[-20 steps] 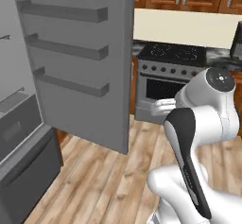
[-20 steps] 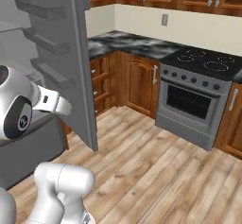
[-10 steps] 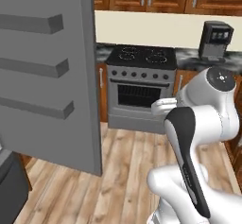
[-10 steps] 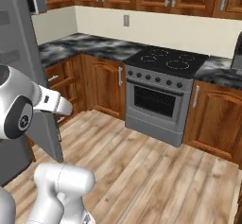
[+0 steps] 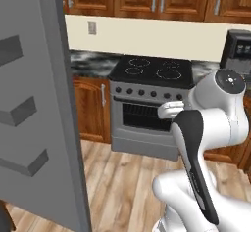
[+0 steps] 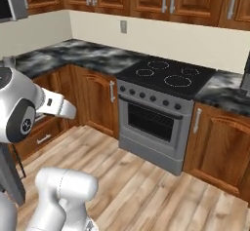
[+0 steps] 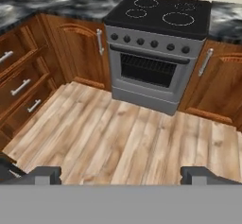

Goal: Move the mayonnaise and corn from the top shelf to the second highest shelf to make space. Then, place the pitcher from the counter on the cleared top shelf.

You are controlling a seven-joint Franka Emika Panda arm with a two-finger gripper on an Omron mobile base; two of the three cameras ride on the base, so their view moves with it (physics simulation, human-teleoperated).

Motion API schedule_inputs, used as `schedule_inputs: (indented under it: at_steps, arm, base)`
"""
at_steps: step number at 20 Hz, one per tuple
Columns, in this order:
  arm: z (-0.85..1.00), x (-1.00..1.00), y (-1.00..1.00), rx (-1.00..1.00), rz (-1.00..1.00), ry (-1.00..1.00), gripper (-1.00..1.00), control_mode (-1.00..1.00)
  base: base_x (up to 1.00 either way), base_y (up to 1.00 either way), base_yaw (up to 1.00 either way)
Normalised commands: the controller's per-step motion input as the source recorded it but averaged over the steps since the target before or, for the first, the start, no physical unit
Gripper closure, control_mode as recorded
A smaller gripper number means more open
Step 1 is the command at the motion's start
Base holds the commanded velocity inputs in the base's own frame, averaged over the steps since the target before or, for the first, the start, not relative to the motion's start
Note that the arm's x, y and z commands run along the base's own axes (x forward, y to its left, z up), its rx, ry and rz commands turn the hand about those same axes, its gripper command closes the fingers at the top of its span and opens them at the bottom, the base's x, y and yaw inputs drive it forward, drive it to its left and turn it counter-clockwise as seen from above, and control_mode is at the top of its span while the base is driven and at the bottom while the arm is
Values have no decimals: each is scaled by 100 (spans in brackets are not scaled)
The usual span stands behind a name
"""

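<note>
The base had swung round over the last second: the open fridge door (image 5: 34, 104), which had filled much of the left base view with its three door bins, had slid to that view's left edge, and the stove (image 6: 161, 103) with its black cooktop now sat ahead. The gripper (image 7: 121, 173) hung over the wooden floor (image 7: 118, 133), its fingers (image 7: 45, 173) spread wide and empty. The counter (image 6: 73, 54) ran along the wall to the corner left of the stove; whether the small grey shape at its far left end was the pitcher could not be told. Mayonnaise, corn and shelves lay outside these views. The robot seemed to be travelling, with no item in hand.
</note>
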Motion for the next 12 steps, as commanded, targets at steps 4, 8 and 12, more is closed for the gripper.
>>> schedule_inputs:
  at_steps: [4,8,12]
  arm:
    - [0,0,0,0,0,0,-100,100]
    - [0,0,0,0,0,0,-100,100]
    - [0,0,0,0,0,0,-100,100]
  base:
    - [91,-19,34]
    - [85,-4,42]
    - [82,-1,47]
